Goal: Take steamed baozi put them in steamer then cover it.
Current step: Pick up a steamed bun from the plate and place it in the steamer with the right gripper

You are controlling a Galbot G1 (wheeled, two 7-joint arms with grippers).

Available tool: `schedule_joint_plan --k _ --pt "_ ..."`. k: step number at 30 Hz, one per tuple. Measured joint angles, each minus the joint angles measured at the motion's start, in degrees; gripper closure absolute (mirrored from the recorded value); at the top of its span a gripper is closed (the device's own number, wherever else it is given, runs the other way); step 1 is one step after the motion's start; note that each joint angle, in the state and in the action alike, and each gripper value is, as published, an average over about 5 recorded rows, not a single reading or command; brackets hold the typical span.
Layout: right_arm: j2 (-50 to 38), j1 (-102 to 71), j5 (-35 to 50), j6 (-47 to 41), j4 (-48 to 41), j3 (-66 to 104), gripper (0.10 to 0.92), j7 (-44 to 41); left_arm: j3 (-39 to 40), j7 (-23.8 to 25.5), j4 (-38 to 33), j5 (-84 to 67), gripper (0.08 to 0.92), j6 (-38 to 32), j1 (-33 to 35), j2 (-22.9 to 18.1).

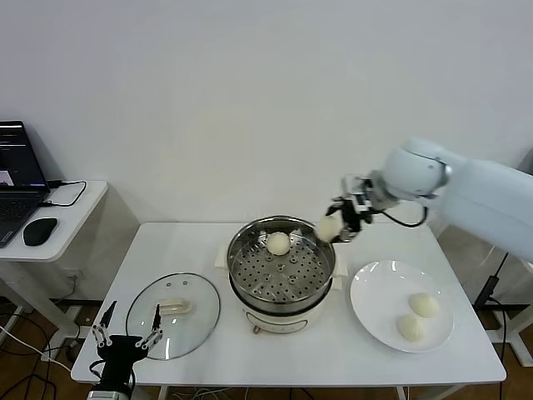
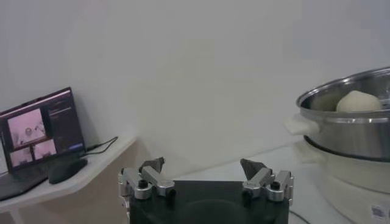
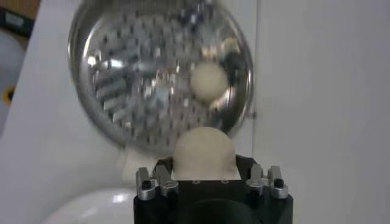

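Soft dough is the worry: my right gripper (image 1: 340, 223) is clamped on a bun (image 1: 330, 227) above the steamer's (image 1: 281, 265) far right rim. Released here, it may strike the rim and roll onto the table (image 1: 191, 250). One bun (image 1: 278, 243) sits inside, two wait on the plate (image 1: 376, 287). My left gripper (image 1: 125, 342) idles, fingers apart, near the lid (image 1: 173, 315).
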Motion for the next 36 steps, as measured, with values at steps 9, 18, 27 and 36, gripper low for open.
schedule_joint_plan --k 9,18,27,36 --pt "10.2 -3.8 3.8 -4.9 -3.4 -1.6 0.381 5.6 -0.4 0.0 0.3 0.0 0.177 0.2 -0.6 0.0" --pt "18.3 -7.6 5.6 -7.0 -8.7 -2.4 0.381 9.2 -0.6 0.0 0.6 -0.2 0.177 0.1 -0.6 -0.1" --pt "23.0 -10.2 5.5 -7.3 -12.9 -2.7 0.366 11.6 -0.4 -0.1 1.0 -0.2 0.177 0.0 -0.9 -0.3" --pt "22.1 -8.9 5.2 -7.4 -12.6 -2.0 0.207 10.1 -0.8 -0.1 0.8 -0.2 0.177 -0.1 -0.8 -0.3"
